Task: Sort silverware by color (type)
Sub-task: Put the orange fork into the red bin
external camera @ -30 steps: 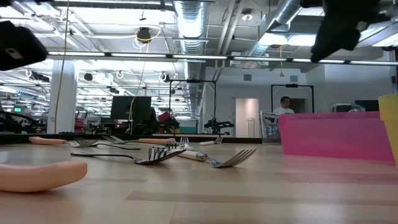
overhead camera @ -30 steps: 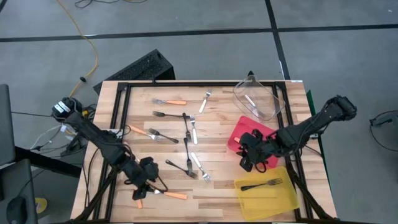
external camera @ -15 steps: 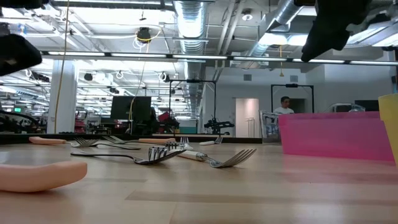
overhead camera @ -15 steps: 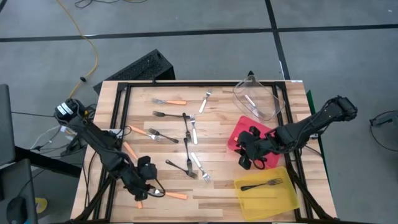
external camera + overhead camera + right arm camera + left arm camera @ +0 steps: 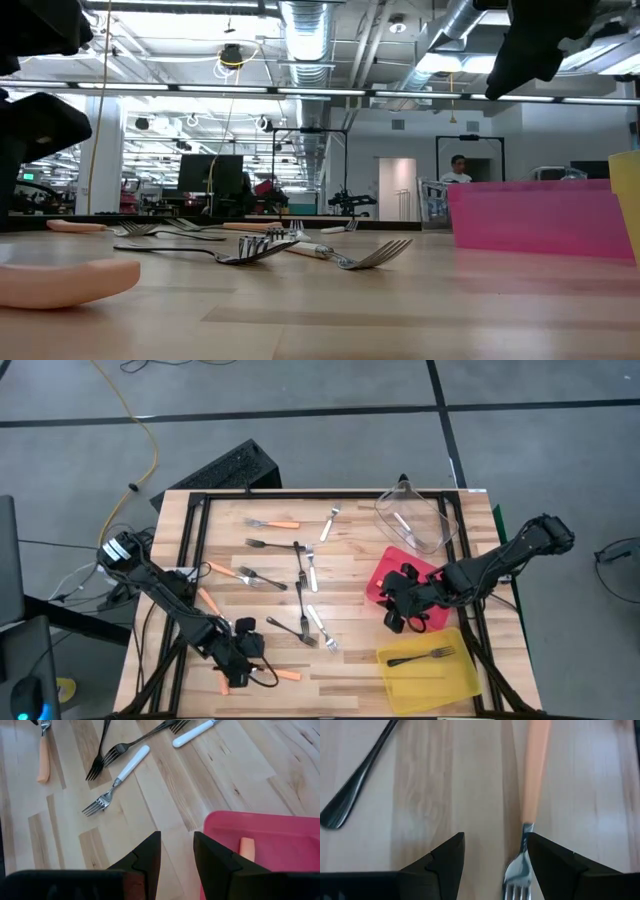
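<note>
Orange-handled fork [image 5: 532, 795] lies between left gripper's [image 5: 495, 865] spread jaws, black fork [image 5: 355, 780] nearby.

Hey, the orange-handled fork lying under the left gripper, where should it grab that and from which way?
Probably on the orange-handled fork at mid-handle, coming straight down. It lies flat on the table, and the handle is its thickest, straightest part. The left gripper is open, with the fork's neck close to one finger, so centring first seems wise.
</note>
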Robot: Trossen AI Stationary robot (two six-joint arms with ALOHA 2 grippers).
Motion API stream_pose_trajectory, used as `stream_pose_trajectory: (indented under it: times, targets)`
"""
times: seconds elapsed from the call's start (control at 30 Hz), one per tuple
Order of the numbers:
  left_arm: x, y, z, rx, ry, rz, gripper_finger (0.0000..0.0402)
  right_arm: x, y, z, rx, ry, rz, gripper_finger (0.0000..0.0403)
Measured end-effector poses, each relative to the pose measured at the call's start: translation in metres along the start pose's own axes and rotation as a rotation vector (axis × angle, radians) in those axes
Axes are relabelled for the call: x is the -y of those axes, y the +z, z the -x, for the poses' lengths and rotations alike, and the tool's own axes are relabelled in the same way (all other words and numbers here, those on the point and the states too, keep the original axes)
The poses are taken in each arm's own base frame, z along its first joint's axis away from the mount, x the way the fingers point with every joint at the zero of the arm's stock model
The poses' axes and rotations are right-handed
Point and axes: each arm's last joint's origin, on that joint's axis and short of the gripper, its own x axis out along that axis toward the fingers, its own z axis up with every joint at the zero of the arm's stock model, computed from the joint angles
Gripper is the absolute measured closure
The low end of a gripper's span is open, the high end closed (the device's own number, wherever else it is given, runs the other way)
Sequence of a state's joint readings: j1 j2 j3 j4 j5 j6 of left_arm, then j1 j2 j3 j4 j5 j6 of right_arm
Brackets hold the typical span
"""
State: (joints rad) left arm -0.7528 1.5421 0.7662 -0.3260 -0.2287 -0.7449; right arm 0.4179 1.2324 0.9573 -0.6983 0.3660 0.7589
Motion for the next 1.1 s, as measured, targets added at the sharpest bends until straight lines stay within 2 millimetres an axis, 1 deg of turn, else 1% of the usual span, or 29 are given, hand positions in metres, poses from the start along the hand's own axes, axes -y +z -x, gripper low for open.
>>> stream_pose_trajectory:
  times: [0.2,0.43,0.53,0.63,0.77,0.87,0.97,1.1]
  targets:
    - [0.009,0.0,0.003,0.102,0.011,-0.085,0.0203,0.0,0.0,0.0,0.0,0.0,0.0,0.0264]
    - [0.009,0.0,0.002,0.108,0.019,-0.092,0.0203,0.0,0.0,0.0,-0.002,-0.002,0.0,0.0264]
    - [0.012,-0.002,-0.004,0.099,0.014,-0.112,0.0203,0.0,0.0,0.0,-0.002,-0.002,-0.002,0.0264]
    - [0.02,-0.002,-0.014,0.071,0.001,-0.161,0.0203,0.0,0.0,0.0,-0.002,-0.002,-0.002,0.0264]
    - [0.027,0.001,-0.023,0.037,0.035,-0.22,0.0203,0.0,0.0,0.0,-0.003,-0.002,-0.01,0.0264]
    - [0.027,-0.002,-0.03,-0.001,0.055,-0.244,0.0203,0.0,0.0,0.0,-0.003,-0.002,-0.01,0.0264]
    - [0.026,-0.006,-0.034,-0.016,0.067,-0.232,0.0203,0.0,0.0,0.0,-0.004,-0.002,-0.021,0.0264]
    - [0.026,-0.007,-0.034,-0.029,0.056,-0.227,0.0203,0.0,0.0,0.0,-0.005,-0.003,-0.024,0.0264]
